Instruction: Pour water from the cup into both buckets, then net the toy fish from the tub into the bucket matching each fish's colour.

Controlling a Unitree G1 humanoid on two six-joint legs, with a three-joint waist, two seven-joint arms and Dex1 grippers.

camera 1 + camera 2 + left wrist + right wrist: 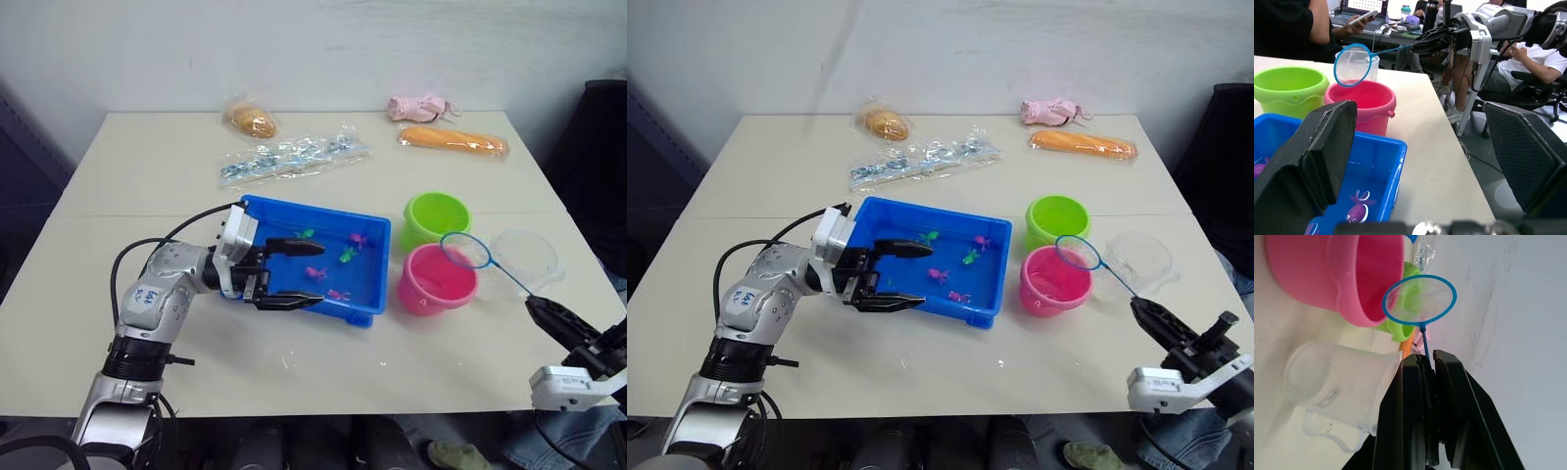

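Hovering net [465, 251] above pink bucket's rim [437, 278]

tub [377, 235] bright blue | buckets lime green [437, 216], hot pink [437, 278] | net [464, 250] blue-rimmed | fish [347, 256] green, magenta | bench [147, 176] cream

Arms and grippers: our pose

Our left gripper [290, 272] reaches forward well above the table, fingers spread wide apart; our right gripper [1143, 313] sits low to our right, fingers [1400, 421] pinched tight together.
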